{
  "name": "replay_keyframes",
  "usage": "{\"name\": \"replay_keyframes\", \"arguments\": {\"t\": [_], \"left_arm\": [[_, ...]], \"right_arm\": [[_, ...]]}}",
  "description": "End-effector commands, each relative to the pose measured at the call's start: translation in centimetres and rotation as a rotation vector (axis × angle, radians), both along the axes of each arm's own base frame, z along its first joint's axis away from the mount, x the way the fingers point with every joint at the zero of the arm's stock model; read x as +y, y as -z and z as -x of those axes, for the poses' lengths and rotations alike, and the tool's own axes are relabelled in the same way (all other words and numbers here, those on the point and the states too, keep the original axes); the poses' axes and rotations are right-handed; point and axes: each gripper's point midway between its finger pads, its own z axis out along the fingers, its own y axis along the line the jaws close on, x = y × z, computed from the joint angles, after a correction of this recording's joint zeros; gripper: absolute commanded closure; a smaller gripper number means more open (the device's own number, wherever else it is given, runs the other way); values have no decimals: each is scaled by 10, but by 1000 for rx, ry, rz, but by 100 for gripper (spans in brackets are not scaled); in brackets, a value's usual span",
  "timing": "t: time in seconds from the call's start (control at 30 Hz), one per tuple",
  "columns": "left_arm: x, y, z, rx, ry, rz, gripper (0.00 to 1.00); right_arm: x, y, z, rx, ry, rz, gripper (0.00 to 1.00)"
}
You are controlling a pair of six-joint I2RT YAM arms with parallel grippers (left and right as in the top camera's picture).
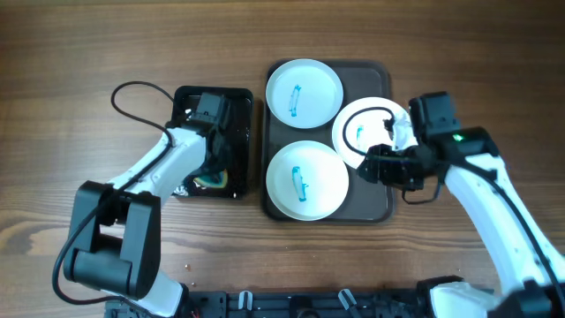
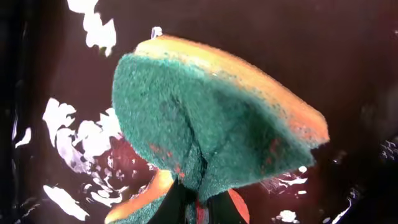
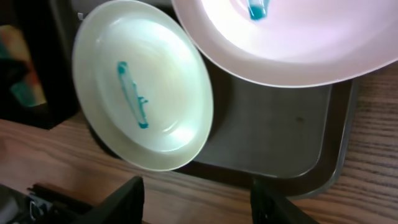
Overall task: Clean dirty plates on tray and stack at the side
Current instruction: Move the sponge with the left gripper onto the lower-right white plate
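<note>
gripping sponge (left tool), right tool spread

One round white shallow plate with a teal-blue smear at its middle lies on the large dark brown rectangular tray. A second white plate, also smeared, fills the upper right, its edge crossing in front of the first. The right hand shows two black fingers spread apart above the wooden bench, with nothing between them
</note>
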Motion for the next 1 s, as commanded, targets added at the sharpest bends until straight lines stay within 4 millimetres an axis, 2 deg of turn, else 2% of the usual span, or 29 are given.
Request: {"name": "replay_keyframes", "arguments": {"t": [0.0,0.2,0.37,0.4,0.53,0.67,0.73,0.83,0.97], "left_arm": [[-7,-21,-13,-8,11,5,96],[-9,-49,-16,16,13,2,96],[-10,-78,-19,29,13,2,96],[-12,-84,-20,31,16,10,96],[-30,-101,-21,38,60,104,96],[-44,-108,-21,45,71,182,96],[-50,-108,-19,55,74,214,96],[-51,-108,-19,56,75,219,96],[-51,-108,-19,56,76,223,96]], "right_arm": [[7,20,2,54,-59,-20,46],[8,47,-8,92,-73,-12,48],[25,63,-12,110,-138,-93,54],[26,66,-12,120,-135,-93,58],[37,75,-16,112,-149,-81,63],[28,93,-21,104,-67,106,66],[18,99,-25,96,17,198,72],[19,101,-29,88,59,189,73],[29,104,-29,83,49,129,72]]}}
